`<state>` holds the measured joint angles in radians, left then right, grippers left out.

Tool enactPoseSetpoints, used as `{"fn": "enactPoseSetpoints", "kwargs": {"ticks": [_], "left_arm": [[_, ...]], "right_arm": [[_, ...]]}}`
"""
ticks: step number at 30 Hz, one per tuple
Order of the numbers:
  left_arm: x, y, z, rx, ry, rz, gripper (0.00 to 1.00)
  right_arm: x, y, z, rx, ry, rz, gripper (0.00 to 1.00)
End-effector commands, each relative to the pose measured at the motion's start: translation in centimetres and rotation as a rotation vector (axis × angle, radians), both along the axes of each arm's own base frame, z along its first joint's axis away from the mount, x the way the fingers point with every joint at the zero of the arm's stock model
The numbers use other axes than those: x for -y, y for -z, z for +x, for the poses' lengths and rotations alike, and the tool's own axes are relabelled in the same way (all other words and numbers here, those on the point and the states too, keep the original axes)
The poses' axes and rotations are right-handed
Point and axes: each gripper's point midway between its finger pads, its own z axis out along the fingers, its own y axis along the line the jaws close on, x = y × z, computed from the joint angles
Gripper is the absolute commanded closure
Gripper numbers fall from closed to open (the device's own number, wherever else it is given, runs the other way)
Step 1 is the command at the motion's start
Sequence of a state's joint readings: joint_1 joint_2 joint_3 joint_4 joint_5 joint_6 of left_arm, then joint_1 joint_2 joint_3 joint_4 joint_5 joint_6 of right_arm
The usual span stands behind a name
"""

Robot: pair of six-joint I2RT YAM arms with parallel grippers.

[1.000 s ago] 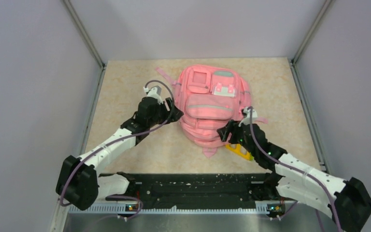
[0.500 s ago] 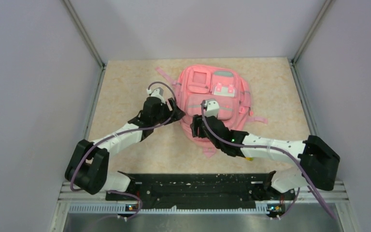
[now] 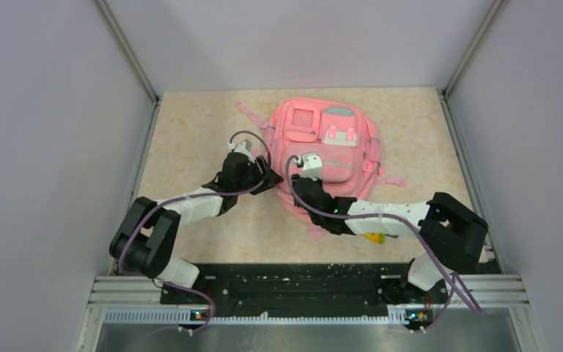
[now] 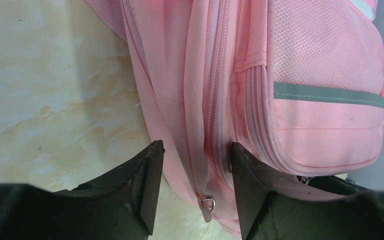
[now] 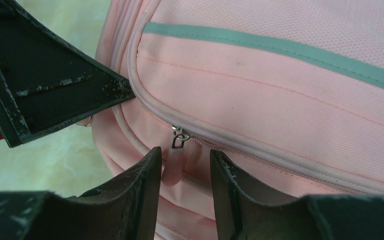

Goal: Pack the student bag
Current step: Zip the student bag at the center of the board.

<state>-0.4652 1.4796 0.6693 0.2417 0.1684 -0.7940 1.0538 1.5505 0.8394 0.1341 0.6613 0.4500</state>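
at the near-left corner of the bag, two grippers meet

nearest the bases, the right arm reaches leftward across the table (image 3: pixel 190 132), and a small yellow object (image 3: pixel 372 237) shows from under its forearm, too hidden to name. the left arm stretches forward and to the right.

both arms end at the near-left corner of the student bag (image 3: pixel 330 139), close beside each other. the right gripper (image 5: pixel 185 155) has its fingers a little apart with a pink zip pull (image 5: pixel 172 167) hanging between them from a small metal slider (image 5: pixel 179 137). the pull lies against one finger and a gap shows on the other side, so it is not clamped. one finger of the left gripper (image 4: pixel 196 150) shows just beside it in the right wrist view. the left gripper straddles the bag's side edge, with a fold of pink fabric and a zip seam filling the space between its fingers. whether it pinches that fabric or only brackets it cannot be told. a metal ring (image 4: pixel 207 202) dangles at the seam's end, low between the fingers.

beyond the grippers the bag lies flat, front side up, across the middle and far part of the table. its front pocket has a grey-green trim strip (image 4: pixel 330 95), and smaller pockets (image 3: pixel 337 125) sit at the far end. a pink strap (image 3: pixel 248 114) trails off the far-left side.
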Motion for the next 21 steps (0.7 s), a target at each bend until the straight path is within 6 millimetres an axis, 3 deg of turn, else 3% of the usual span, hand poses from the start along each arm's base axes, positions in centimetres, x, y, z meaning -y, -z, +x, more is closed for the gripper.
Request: {"fn": "enactPoseSetpoints", "kwargs": {"ticks": [1, 4, 6, 8, 13, 21], "left_arm": [[1.2, -0.9, 0.7, 0.045, 0.017, -0.085, 0.47], [1.4, -0.7, 0.9, 0.048, 0.018, -0.093, 0.62], [1.1, -0.8, 1.3, 0.065, 0.0, -0.076, 0.79], [0.1, -0.8, 1.9, 0.08, -0.033, -0.028, 0.97], [-3.9, -1.4, 4.3, 0.108, -0.128, 0.077, 1.0], [-8.1, -4.3, 9.8, 0.197, -0.184, 0.176, 1.0]], "right_arm": [[-0.9, -2.3, 1.4, 0.078, 0.036, 0.01, 0.66], [-0.8, -2.2, 1.6, 0.085, 0.038, -0.012, 0.84], [-0.6, -2.1, 1.5, 0.081, 0.041, -0.024, 0.96], [-0.1, -2.2, 1.3, 0.08, 0.045, -0.026, 1.0], [2.4, -2.1, 0.2, 0.06, 0.049, -0.029, 1.0], [9.1, -0.2, 0.2, -0.008, 0.132, -0.024, 1.0]]}}
